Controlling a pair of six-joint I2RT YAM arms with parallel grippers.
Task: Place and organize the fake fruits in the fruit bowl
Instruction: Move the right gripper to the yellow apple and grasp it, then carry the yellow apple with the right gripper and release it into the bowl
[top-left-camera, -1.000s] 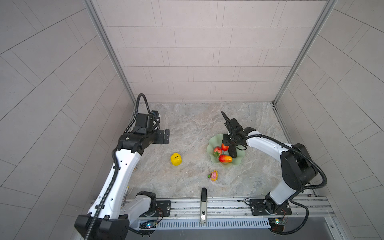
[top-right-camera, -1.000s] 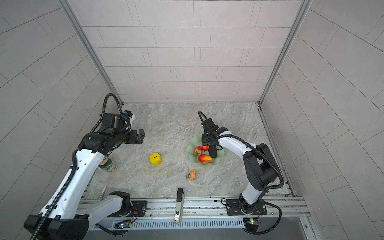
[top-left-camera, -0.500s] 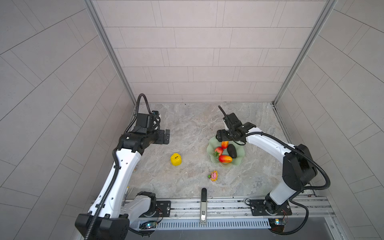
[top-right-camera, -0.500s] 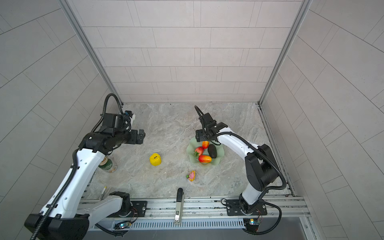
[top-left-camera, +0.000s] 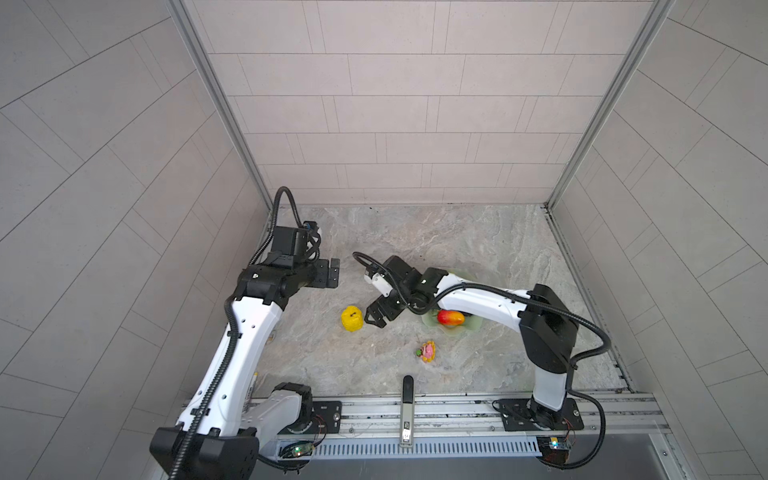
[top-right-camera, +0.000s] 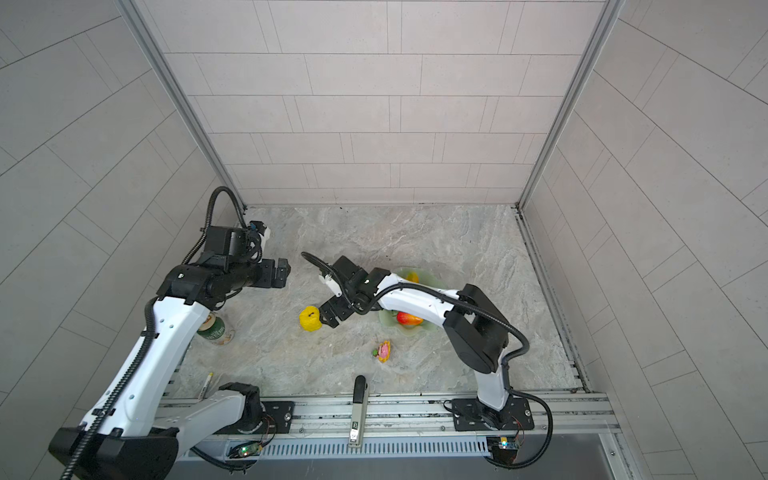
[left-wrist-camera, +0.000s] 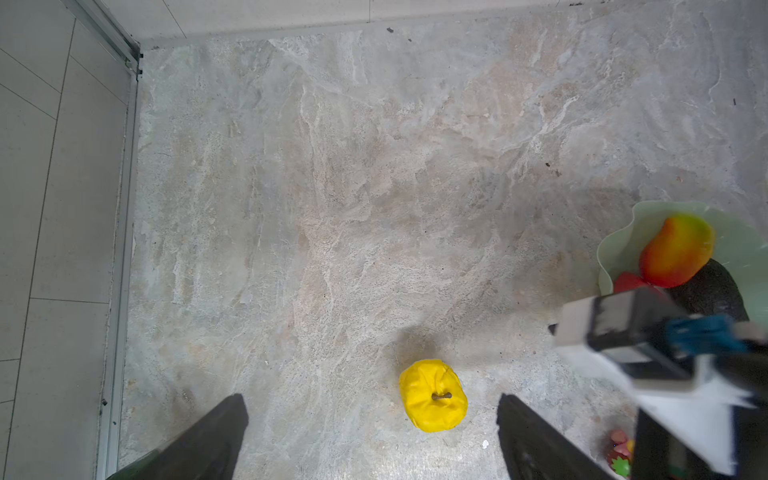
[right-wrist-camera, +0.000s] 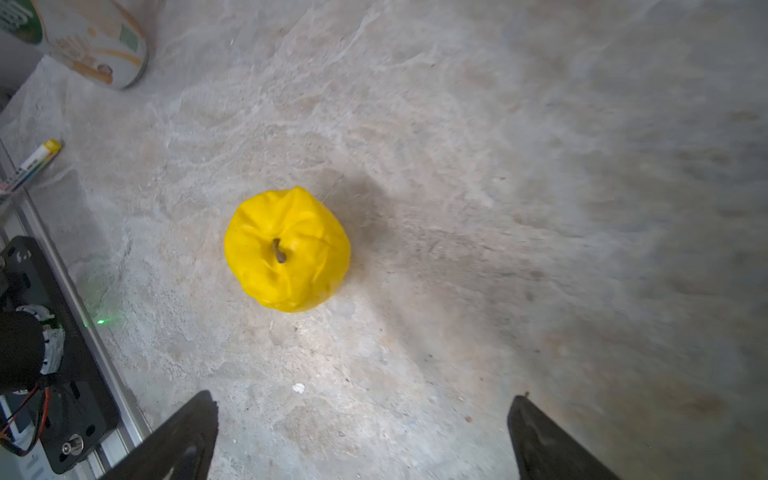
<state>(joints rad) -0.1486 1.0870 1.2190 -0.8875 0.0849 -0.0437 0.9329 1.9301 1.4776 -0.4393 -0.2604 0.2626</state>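
The lumpy yellow fruit (top-left-camera: 351, 319) (top-right-camera: 310, 319) lies on the stone floor left of the fruit bowl (top-left-camera: 469, 328). My right gripper (top-left-camera: 376, 318) (right-wrist-camera: 361, 415) hovers just right of it, open and empty, with the fruit (right-wrist-camera: 287, 249) ahead of the fingers. The mint bowl (left-wrist-camera: 615, 249) holds a red-yellow mango (left-wrist-camera: 675, 251), the dark oval (left-wrist-camera: 706, 291) and a red strawberry (left-wrist-camera: 629, 282); a second mango (top-left-camera: 450, 318) (top-right-camera: 409, 318) shows beneath my right forearm. My left gripper (top-left-camera: 328, 272) (left-wrist-camera: 372, 411) is raised at the left, open and empty.
A pink-and-yellow trinket (top-left-camera: 428, 351) lies in front of the bowl. A metal can (top-right-camera: 212, 328) stands by the left wall, with a marker (top-right-camera: 206, 380) nearer the front rail. A black-handled tool (top-left-camera: 407, 399) rests across the front rail.
My right gripper opened, left a mango in the bowl and swung left and down toward the yellow fruit. The left arm has not moved.
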